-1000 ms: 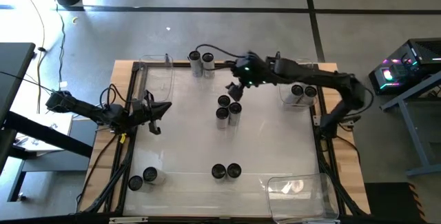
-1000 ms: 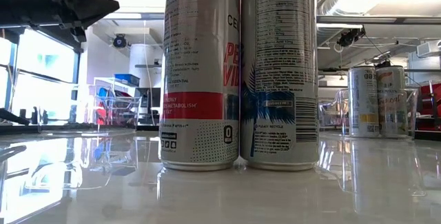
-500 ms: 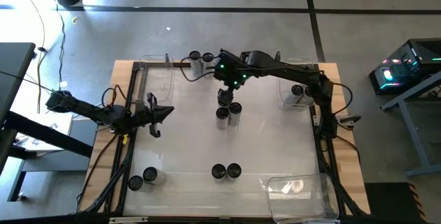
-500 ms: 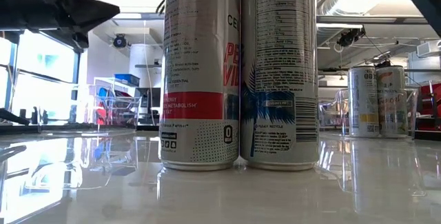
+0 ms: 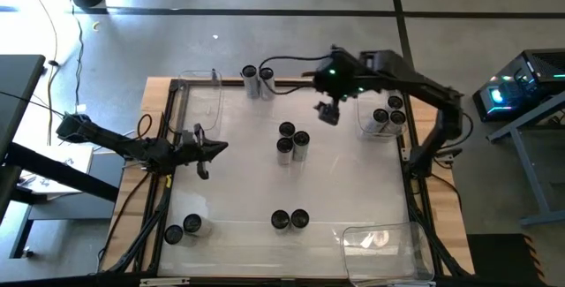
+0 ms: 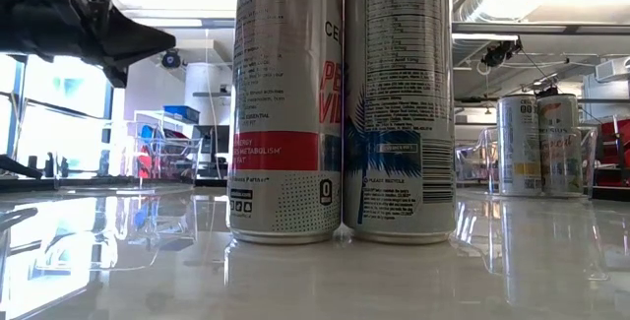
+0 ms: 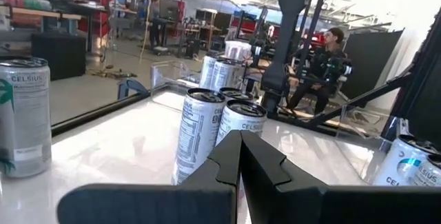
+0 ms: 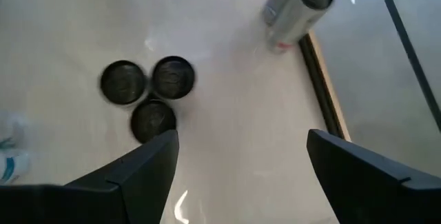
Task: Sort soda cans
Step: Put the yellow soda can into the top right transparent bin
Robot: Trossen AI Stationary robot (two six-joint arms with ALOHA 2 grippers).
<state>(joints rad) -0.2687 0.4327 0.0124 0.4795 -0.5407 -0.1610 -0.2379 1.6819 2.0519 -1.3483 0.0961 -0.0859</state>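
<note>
Three soda cans (image 5: 290, 139) stand upright in a cluster at the table's middle; they also show in the right wrist view (image 8: 148, 96). Two cans (image 5: 258, 76) stand at the far edge, two (image 5: 290, 220) near the front edge, two (image 5: 183, 229) at the near left, and three (image 5: 389, 112) in the clear bin (image 5: 365, 119) at the far right. My right gripper (image 5: 328, 112) hovers open and empty (image 8: 241, 143) between the middle cluster and that bin. My left gripper (image 5: 219, 148) is shut and empty (image 7: 240, 141), left of the cluster.
A clear bin (image 5: 201, 101) lies at the far left and another (image 5: 384, 245) at the near right corner. A black frame (image 5: 169, 172) runs along the table's sides. In the low view two cans (image 6: 340, 103) stand close, two more (image 6: 539, 145) farther right.
My right gripper has swung toward the table's left over the middle cluster of cans, then back toward the right edge, and now hovers beside the far right bin. My left gripper has gone a little toward the table's right. The cans have stayed in place.
</note>
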